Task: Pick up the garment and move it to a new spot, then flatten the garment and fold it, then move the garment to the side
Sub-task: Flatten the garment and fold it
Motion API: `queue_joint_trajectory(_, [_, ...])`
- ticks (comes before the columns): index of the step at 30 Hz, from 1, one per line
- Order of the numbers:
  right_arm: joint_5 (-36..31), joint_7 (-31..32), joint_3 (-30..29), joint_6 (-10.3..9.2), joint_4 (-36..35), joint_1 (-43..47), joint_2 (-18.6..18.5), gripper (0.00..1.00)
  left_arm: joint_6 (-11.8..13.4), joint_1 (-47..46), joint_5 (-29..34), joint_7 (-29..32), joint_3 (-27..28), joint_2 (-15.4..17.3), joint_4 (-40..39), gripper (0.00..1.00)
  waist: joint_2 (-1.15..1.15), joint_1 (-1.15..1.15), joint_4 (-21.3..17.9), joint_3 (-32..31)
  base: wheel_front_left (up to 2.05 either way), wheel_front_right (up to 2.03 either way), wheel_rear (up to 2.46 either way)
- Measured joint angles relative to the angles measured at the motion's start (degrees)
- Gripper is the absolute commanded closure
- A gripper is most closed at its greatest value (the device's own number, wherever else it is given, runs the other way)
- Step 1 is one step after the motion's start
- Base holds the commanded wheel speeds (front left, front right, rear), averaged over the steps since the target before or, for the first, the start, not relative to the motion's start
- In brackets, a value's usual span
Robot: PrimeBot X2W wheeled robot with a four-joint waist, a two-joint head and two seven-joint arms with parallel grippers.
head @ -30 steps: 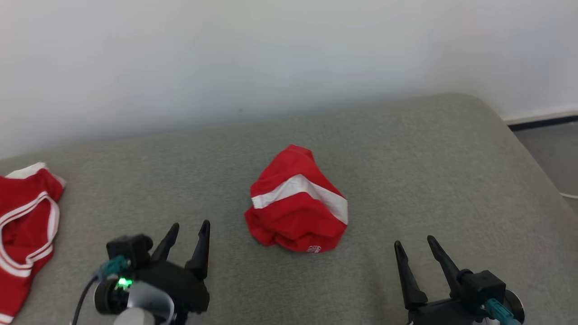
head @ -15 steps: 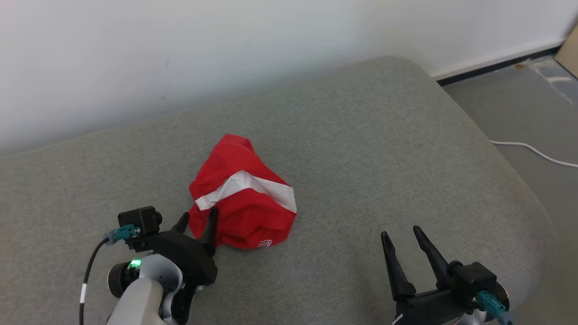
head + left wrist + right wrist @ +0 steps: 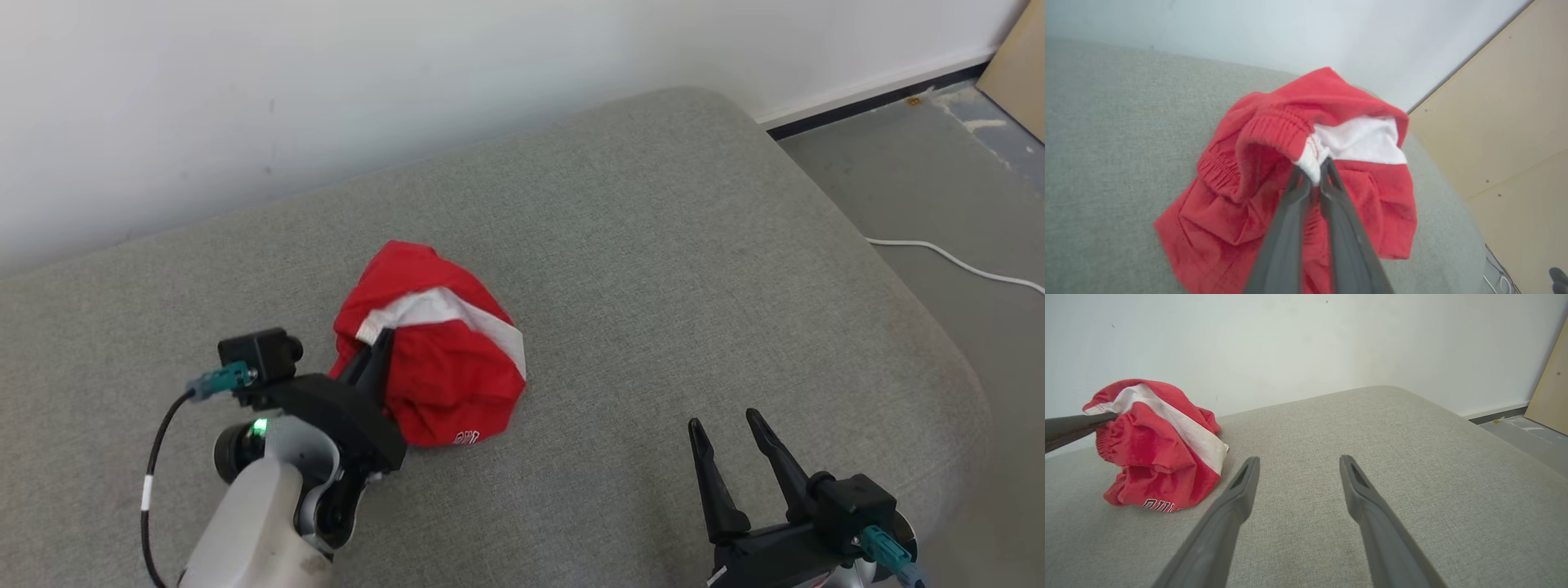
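The garment (image 3: 445, 371) is a crumpled red pair of shorts with a white stripe, lying on the grey cushion (image 3: 653, 269). My left gripper (image 3: 377, 341) is shut on the garment's white-edged fold at its left side. In the left wrist view the left gripper (image 3: 1314, 171) pinches that fold of the garment (image 3: 1274, 212) between its tips. My right gripper (image 3: 722, 429) stands open over bare cushion at the lower right, apart from the cloth. In the right wrist view the right gripper (image 3: 1297, 459) is open, with the garment (image 3: 1163, 457) off to its left.
The cushion's rounded right edge (image 3: 939, 343) drops to a grey floor (image 3: 939, 163) with a white cable (image 3: 955, 261). A white wall (image 3: 408, 82) runs behind. A tan board (image 3: 1016, 65) leans at the far right.
The head camera has turned to the right. My left gripper reached the garment's left side and shut on its white-edged fold. The right gripper stays open.
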Motion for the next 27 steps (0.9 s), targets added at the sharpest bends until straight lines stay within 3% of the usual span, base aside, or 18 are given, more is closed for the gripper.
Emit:
queue_joint_trajectory(9, [-0.25,-0.15,-0.10,0.00,0.65,-0.09,0.00,0.00,-0.93,-9.79,4.43,-6.44,-10.11,0.05,-4.97,1.00,0.00,-0.01,0.72,-1.13,0.00,0.00,0.00])
queue_joint_trajectory(17, [-0.70,0.30,-0.42,0.00,0.43,0.40,0.00,0.00,-1.36,-18.89,-3.88,-12.36,-22.59,-0.11,-14.24,1.00,0.00,-0.01,0.91,-1.96,0.00,0.00,0.00])
queue_joint_trajectory(21, [-1.13,0.46,-1.22,0.00,0.09,1.18,-0.01,0.00,-1.38,-18.19,-4.69,-12.83,-26.71,0.91,-12.92,1.00,0.00,-0.01,2.04,-2.10,0.00,0.00,0.00])
queue_joint_trajectory(25, [-1.19,0.91,-1.30,0.00,-0.30,1.85,-0.01,0.00,-1.35,-12.00,-5.41,-11.88,-28.59,4.69,-7.84,1.00,0.00,-0.01,4.05,-2.21,0.00,0.00,0.00])
queue_joint_trajectory(27, [-1.19,1.15,-1.20,0.00,-0.43,2.17,0.00,0.00,-0.20,-9.93,-5.22,-11.90,-28.59,6.49,-4.90,1.00,0.00,-0.01,5.32,-2.26,0.00,0.00,0.00])
